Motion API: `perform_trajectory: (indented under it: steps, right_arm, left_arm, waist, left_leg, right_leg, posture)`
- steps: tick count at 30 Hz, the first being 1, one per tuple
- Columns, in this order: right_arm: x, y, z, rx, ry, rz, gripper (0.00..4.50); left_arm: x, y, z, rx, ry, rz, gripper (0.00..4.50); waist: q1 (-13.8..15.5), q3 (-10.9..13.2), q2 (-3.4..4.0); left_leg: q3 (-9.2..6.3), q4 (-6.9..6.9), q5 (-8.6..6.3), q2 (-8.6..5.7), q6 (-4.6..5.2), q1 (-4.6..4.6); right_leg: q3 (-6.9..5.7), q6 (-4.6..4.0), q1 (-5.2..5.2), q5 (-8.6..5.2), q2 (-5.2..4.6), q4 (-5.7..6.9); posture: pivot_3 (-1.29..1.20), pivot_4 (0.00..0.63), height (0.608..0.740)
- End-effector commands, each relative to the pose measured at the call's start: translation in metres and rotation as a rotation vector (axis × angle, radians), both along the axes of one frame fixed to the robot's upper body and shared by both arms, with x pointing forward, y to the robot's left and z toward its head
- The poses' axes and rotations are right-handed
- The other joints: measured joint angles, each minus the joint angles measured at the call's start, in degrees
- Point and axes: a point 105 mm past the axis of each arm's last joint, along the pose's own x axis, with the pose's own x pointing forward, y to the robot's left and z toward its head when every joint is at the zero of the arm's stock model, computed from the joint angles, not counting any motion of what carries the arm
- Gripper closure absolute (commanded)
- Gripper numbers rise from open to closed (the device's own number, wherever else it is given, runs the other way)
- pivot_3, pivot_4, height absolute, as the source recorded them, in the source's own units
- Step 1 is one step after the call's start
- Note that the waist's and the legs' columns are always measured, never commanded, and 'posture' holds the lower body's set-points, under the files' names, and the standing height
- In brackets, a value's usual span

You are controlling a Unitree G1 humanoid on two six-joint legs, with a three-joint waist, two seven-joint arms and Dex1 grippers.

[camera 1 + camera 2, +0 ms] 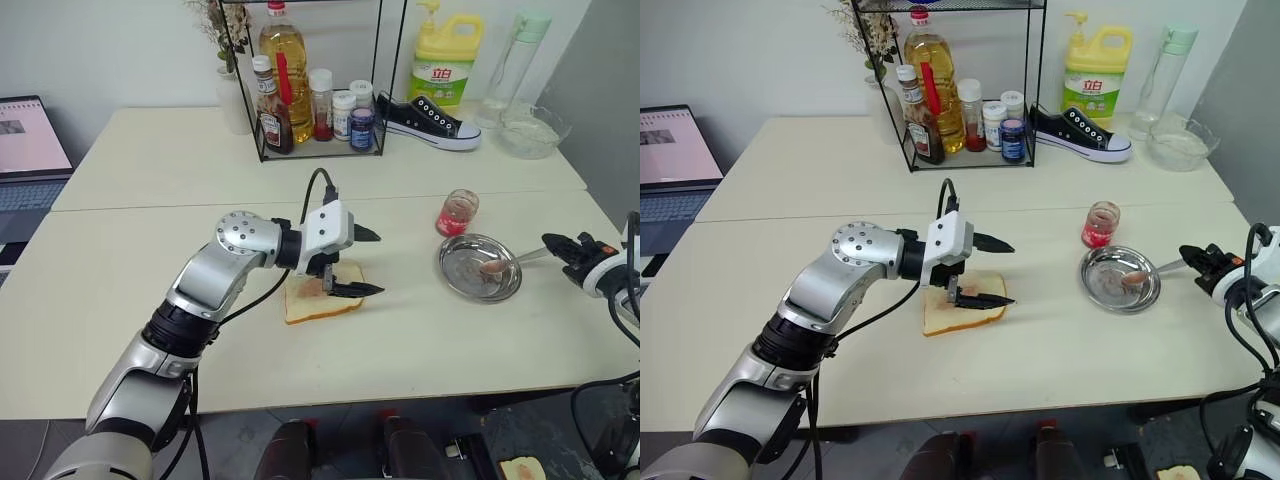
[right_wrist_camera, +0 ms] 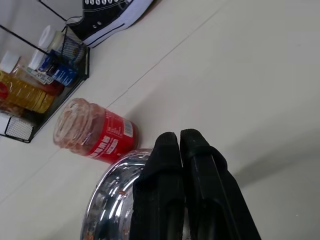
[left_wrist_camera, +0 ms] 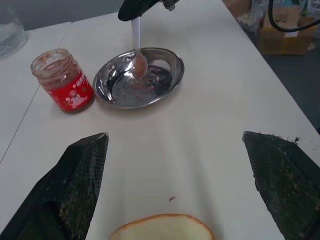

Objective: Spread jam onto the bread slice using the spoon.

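The left arm reaches across the middle of the desk [image 1: 120,290], elbow bent, wrist turned so the left pincer [image 1: 362,262] points toward 3 o'clock and slightly down. Its two black fingers stand wide apart and hold nothing; the lower one hangs over the bread slice [image 1: 320,300], which lies flat near the desk's centre with a pinkish smear on it.

The right pincer [image 1: 556,246] comes in from the 3 o'clock edge, pointing toward 9 o'clock. Its fingers are pressed together on nothing, near the handle of the spoon [image 1: 510,260], whose reddish-smeared bowl rests in the round steel dish [image 1: 480,267], as the left wrist view shows.

The jam jar [image 1: 457,212] stands upright with no lid, just beside the dish at its 11 o'clock. Its red label carries white writing too small to read.

At 12 o'clock a wire rack [image 1: 315,80] holds bottles; one dark sauce bottle [image 1: 272,115] has a label I cannot make out. A yellow detergent jug [image 1: 448,60] at 1 o'clock bears red Chinese characters on a green-bordered label, with a black sneaker [image 1: 428,122] before it.
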Motion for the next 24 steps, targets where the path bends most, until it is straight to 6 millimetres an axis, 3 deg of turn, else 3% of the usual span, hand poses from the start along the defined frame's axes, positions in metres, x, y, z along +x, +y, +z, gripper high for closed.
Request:
perform_trajectory:
  steps: [1,9,12,14,16,19,24]
  right_arm:
    - [0.001,-0.009,0.007,-0.010,-0.040,-0.025,3.78]
    - [-0.005,-0.022,0.011,0.000,-0.057,-0.078,1.01]
    - [-0.015,-0.040,0.022,-0.046,-0.067,-0.122,0.03]
    - [-0.023,-0.049,0.041,-0.166,-0.085,-0.119,0.03]
    - [-0.027,-0.042,0.055,-0.374,-0.083,-0.045,0.03]
    - [-0.035,0.017,0.056,-0.736,-0.090,0.347,0.03]
    - [-0.054,0.109,0.061,-0.830,-0.222,0.845,0.03]
  left_arm:
    - [-0.002,-0.002,0.010,-0.016,-0.049,-0.029,0.00]
    - [-0.004,0.001,0.009,-0.018,-0.033,-0.034,0.00]
    - [0.001,0.006,0.010,-0.018,-0.034,-0.015,0.00]
    - [0.003,0.014,0.011,-0.014,-0.031,0.005,0.00]
    - [0.005,0.025,0.013,-0.008,-0.021,0.029,0.00]
    - [0.011,0.058,0.013,0.013,0.021,0.116,0.00]
    - [0.005,0.124,0.008,0.114,0.077,0.285,0.00]
  waist:
    - [0.05,0.00,0.00]
    - [0.06,0.00,0.00]
    - [0.06,0.00,0.01]
    - [0.10,0.01,0.08]
    - [0.13,-0.01,0.23]
    - [-0.45,-0.02,0.26]
    - [-1.70,0.02,0.20]
  left_leg:
    - [-0.01,0.00,0.00,0.00,0.00,-0.01]
    - [-0.03,0.01,0.00,0.00,0.00,0.00]
    - [-0.02,0.01,0.00,0.00,0.00,-0.01]
    - [-0.02,0.00,0.00,-0.01,0.00,-0.01]
    - [0.01,0.01,0.00,-0.06,0.00,-0.01]
    - [-0.03,-0.02,0.00,0.02,0.01,0.02]
    - [-0.03,-0.09,-0.02,0.36,0.02,0.33]
  right_leg:
    - [-0.01,0.00,0.00,0.00,0.00,0.00]
    - [-0.01,0.00,0.00,0.00,0.00,0.01]
    - [-0.01,0.00,0.00,0.00,-0.01,0.01]
    - [-0.01,0.00,0.00,0.00,-0.01,0.00]
    - [0.00,0.01,0.00,0.00,-0.04,0.00]
    - [-0.02,0.02,-0.01,-0.02,0.03,-0.01]
    - [0.00,-0.01,0.14,-0.03,0.31,0.03]
  posture:
    - [0.00,0.150,0.740]
    - [0.00,0.150,0.740]
    - [0.00,0.150,0.740]
    - [0.00,0.150,0.740]
    - [0.00,0.150,0.740]
    - [0.00,0.150,0.740]
    - [0.00,0.150,0.740]
